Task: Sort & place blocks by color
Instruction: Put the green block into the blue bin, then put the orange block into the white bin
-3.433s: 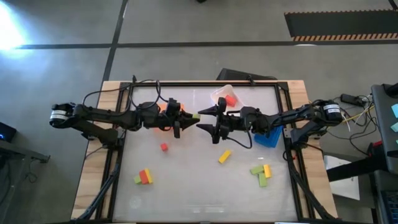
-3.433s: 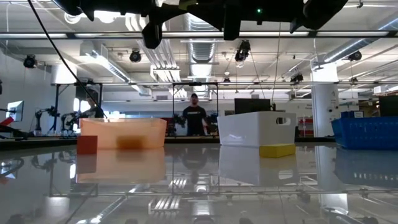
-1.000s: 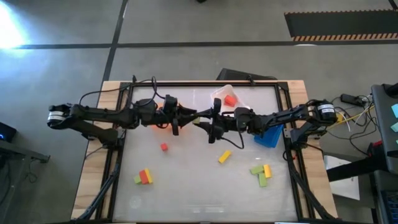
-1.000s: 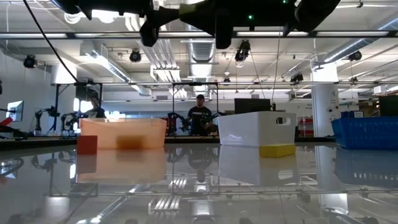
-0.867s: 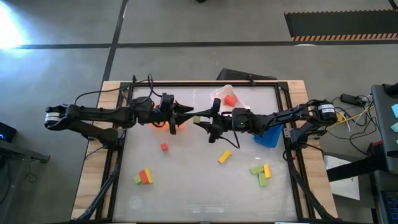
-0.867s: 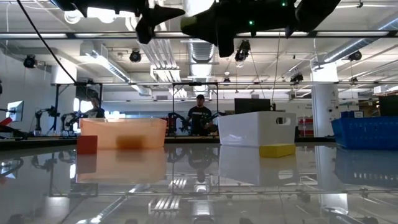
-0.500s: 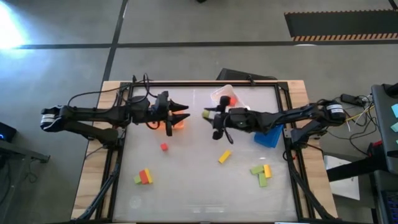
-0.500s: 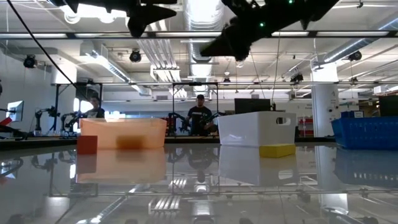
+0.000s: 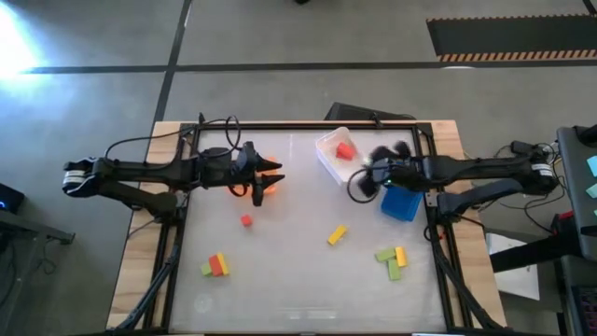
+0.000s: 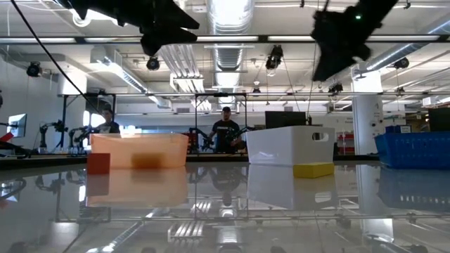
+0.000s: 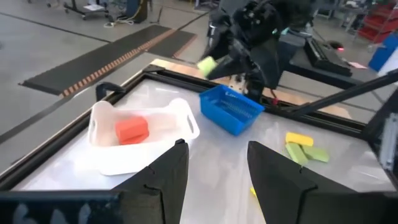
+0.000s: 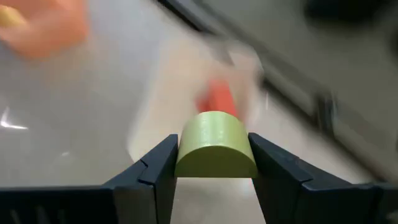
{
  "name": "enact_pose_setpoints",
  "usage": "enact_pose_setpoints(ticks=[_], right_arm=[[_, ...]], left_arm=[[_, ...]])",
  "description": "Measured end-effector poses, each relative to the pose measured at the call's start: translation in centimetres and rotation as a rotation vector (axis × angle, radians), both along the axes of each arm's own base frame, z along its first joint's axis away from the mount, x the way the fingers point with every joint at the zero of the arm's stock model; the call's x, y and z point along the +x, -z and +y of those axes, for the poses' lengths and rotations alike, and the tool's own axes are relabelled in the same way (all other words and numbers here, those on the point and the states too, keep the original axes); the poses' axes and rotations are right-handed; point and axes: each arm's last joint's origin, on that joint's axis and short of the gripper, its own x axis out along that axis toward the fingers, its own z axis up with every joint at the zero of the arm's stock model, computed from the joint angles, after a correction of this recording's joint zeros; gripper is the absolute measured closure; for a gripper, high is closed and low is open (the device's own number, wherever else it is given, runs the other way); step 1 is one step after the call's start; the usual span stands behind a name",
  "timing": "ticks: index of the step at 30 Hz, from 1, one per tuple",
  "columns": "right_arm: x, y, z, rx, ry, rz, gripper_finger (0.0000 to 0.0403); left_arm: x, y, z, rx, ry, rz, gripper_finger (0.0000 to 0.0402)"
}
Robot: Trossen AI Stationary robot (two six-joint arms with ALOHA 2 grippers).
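Note:
My right gripper [image 9: 368,177] hangs blurred above the table between the white bin [image 9: 326,161] and the blue bin [image 9: 403,203], shut on a light green block [image 12: 216,146] with a rounded top. The left wrist view shows that block [image 11: 207,64] near the blue bin [image 11: 231,111]. My left gripper [image 9: 277,175] is open and empty over the orange bin [image 9: 270,185]. A red block [image 9: 345,149] lies in the white bin. Loose on the table are a red block [image 9: 245,220], a yellow block [image 9: 337,234] and two small mixed clusters [image 9: 216,266] [image 9: 392,259]. My right gripper pinches the green block by its two opposite side faces [image 12: 186,155] between its two fingers [image 12: 155,169]. The rounded face shows between the fingers. The block is lifted clear, high above the table.
Orange [image 10: 138,150], white [image 10: 288,144] and blue [image 10: 415,149] bins stand along the table's far side. A black frame [image 9: 182,233] rims the tabletop. People stand in the room beyond the table. Bare surface lies in the table's middle and along its near edge.
The two grippers met over the table's middle with the green block between them, then drew apart. The block went with my right gripper, which swung quickly toward the table's right, past the white bin toward the blue bin. My left gripper pulled back toward the left, over the orange bin.

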Motion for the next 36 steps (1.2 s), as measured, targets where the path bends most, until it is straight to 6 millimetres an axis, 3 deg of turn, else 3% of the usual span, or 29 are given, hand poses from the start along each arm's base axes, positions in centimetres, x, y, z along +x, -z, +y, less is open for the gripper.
enact_pose_setpoints(ticks=[5,10,24,29,36], right_arm=[[-4.0,1.6,0.6,0.343,0.269,0.151,0.0244],[-4.6,3.4,0.8,0.405,0.327,0.277,0.0242],[-3.6,5.1,0.8,0.387,0.301,0.413,0.0174],[-2.9,4.5,0.6,0.331,0.238,0.342,0.0175],[0.1,3.7,0.1,0.145,-0.014,0.163,0.0179]], left_arm=[[0.1,0.2,0.1,0.004,-0.025,0.009,0.0253],[0.1,0.1,0.1,-0.006,-0.029,0.004,0.0253],[0.1,0.5,-0.9,-0.145,-0.015,0.013,0.0253],[-0.2,1.4,-1.3,-0.269,-0.044,0.090,0.0254],[-1.2,3.4,-2.5,-0.500,-0.125,0.282,0.0254]])
